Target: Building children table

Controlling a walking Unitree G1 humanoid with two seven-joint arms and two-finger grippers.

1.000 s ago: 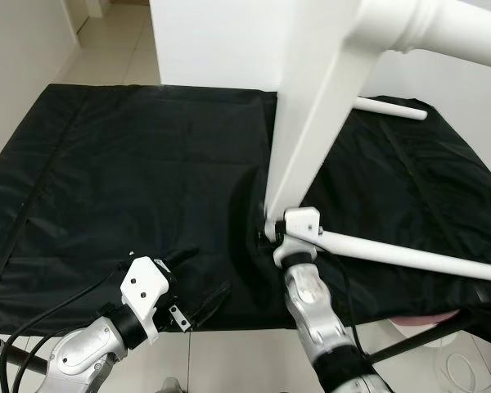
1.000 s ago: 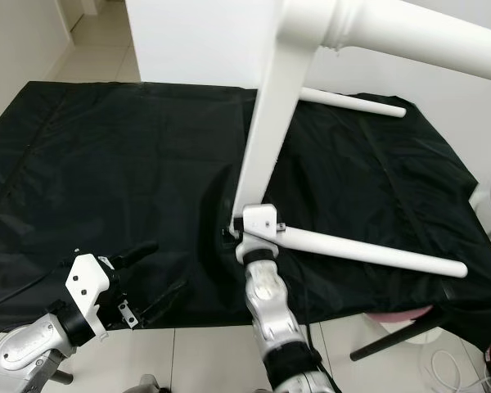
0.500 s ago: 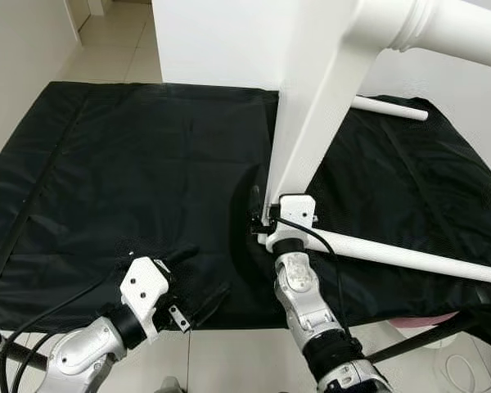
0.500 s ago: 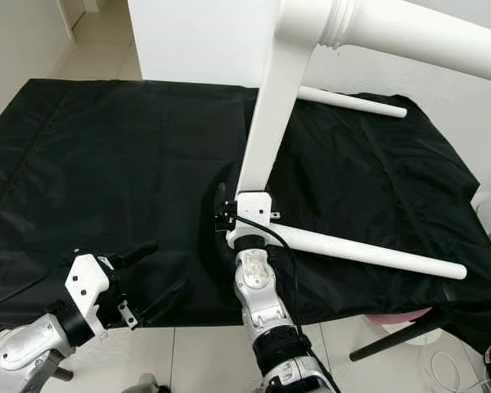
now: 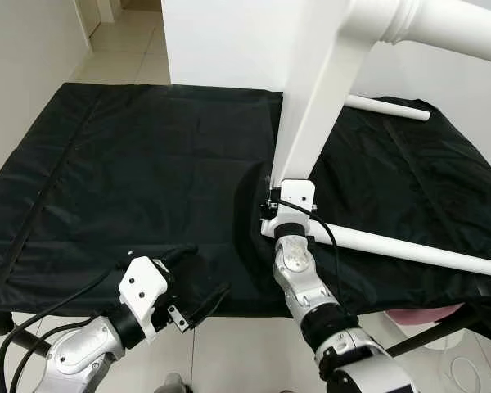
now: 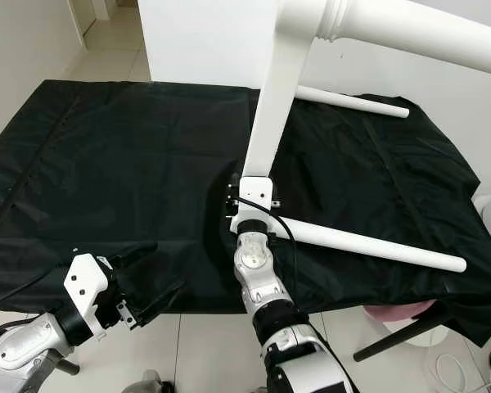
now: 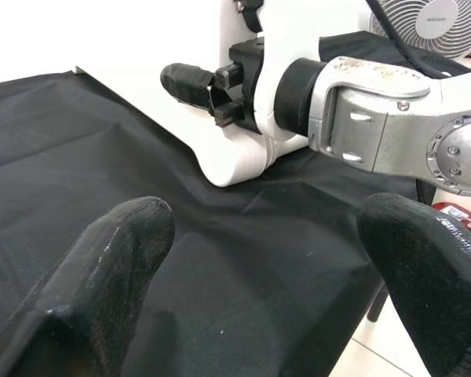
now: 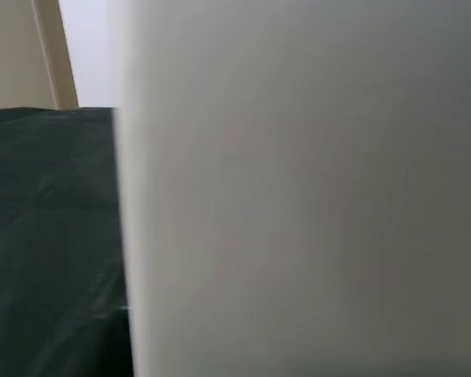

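While the white children's table top (image 5: 319, 106) stands on edge on the black cloth (image 5: 131, 172), I see my right gripper (image 5: 270, 211) pressed against the panel's lower corner. In the left wrist view one black finger (image 7: 190, 83) of that gripper lies along the white corner, but I cannot tell whether the fingers are clamped on the panel or merely resting against it. The right wrist view gives me a blurred white surface with dark cloth beside it.

A turned white leg (image 5: 442, 29) projects from the top of the panel toward my right. A second white leg (image 5: 409, 250) lies flat on the cloth, one end near the panel's lower corner, the other toward the cloth's right edge. A third white leg (image 5: 389, 107) lies at the far right of the cloth, by the wall.

My left gripper (image 5: 198, 277) hovers at the near edge of the cloth, well to the left of the panel, its two fingers (image 7: 118, 251) spread apart and holding nothing. A fan (image 7: 432, 20) shows beyond the right arm in the left wrist view. Pale floor tiles (image 5: 123, 57) run past the cloth's far edge.
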